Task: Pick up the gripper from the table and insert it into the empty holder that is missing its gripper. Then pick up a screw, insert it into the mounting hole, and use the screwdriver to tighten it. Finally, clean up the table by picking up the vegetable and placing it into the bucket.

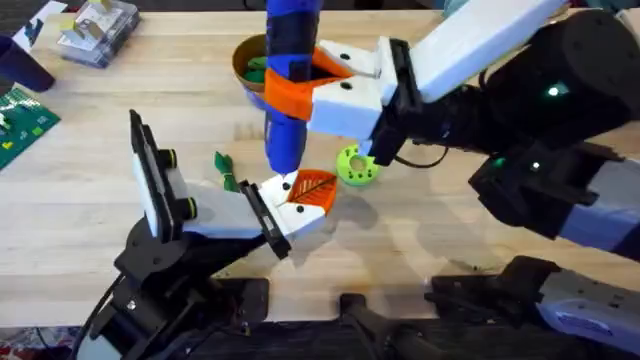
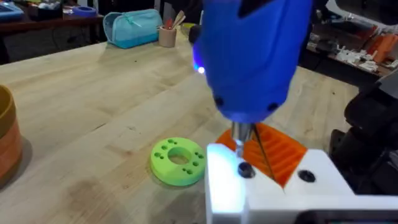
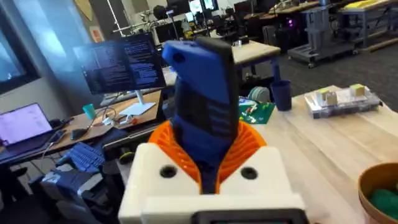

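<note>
Screwdriver (image 1: 288, 90), blue cylinder, upright in right tool's (image 1: 335, 85) clamp, thin metal tip over ribbed orange gripper (image 1: 312, 190).

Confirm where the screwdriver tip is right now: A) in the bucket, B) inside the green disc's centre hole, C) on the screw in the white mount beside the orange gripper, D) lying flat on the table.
C: the left wrist view shows the upright blue screwdriver with its metal tip meeting the dark screw beside the orange gripper, with the green disc off to the side.
</note>
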Available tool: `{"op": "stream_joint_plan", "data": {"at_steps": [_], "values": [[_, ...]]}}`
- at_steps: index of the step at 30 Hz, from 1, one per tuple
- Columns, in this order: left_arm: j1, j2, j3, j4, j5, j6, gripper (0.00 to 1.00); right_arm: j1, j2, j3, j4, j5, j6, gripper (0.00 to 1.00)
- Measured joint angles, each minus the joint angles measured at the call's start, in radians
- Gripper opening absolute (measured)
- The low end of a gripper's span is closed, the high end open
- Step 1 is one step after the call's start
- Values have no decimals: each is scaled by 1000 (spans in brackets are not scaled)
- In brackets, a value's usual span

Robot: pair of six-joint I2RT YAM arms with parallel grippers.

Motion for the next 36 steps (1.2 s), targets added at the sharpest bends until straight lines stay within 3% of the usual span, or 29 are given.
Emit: {"op": "stream_joint_plan", "data": {"at_steps": [36], "values": [[0, 0, 0, 0, 0, 1, 12, 0, 0, 0, -39, 0, 42, 84]]}}
